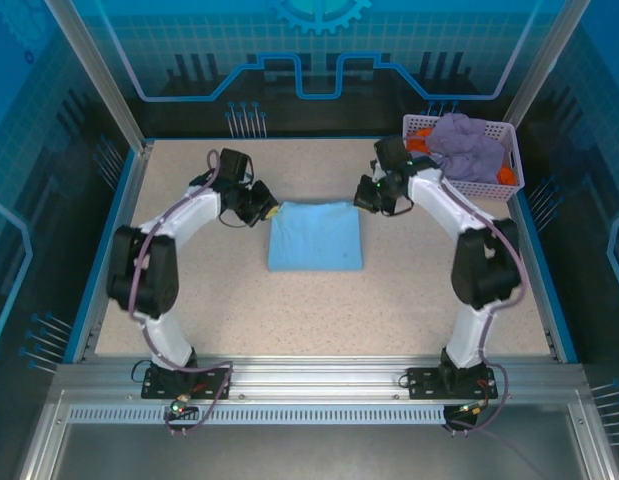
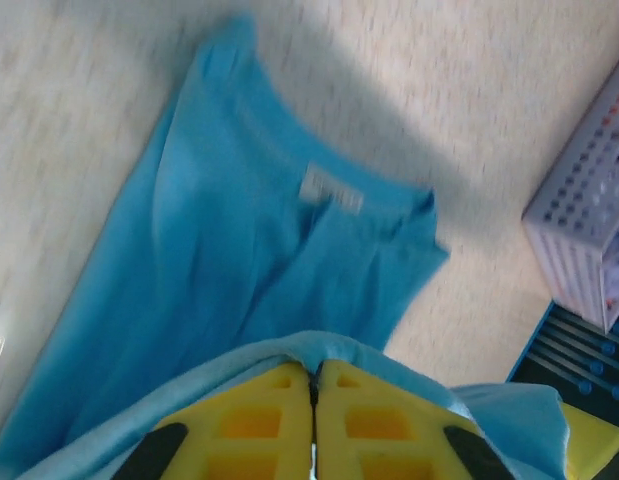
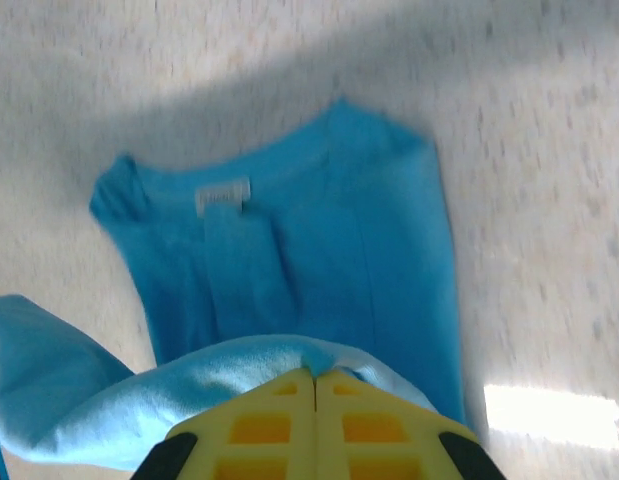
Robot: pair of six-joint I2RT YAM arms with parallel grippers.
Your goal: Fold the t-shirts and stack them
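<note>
Sky-blue t-shirt (image 1: 316, 237) lies folded into a near-square pad in the middle of the tabletop (image 1: 409, 300), its slightly longer side running left to right between the two arms. Its far edge is the one in hand. The left arm (image 1: 189, 215) reaches in to the far-left corner and the right arm (image 1: 439, 200) to the far-right corner, so the body of the shirt lies on the near side of both sets of jaws and about equally close to each. From above, the grip itself is too small to judge. The left wrist view shows the left jaws pressed together with a hem of blue cloth pinched and draped over their tips. The right wrist view shows the right jaws likewise pressed together on a fold of the shirt. The wrist views also show the collar with its white neck label (image 3: 222, 193), and a loose billow of cloth (image 3: 49, 385) raised off the tabletop beside the right jaws. The fold therefore looks not yet laid flat. Well apart at the far right stands the mesh basket (image 1: 479, 186), holding a lavender shirt (image 1: 469, 145) and an orange shirt (image 1: 421, 140) that are not yet folded.
</note>
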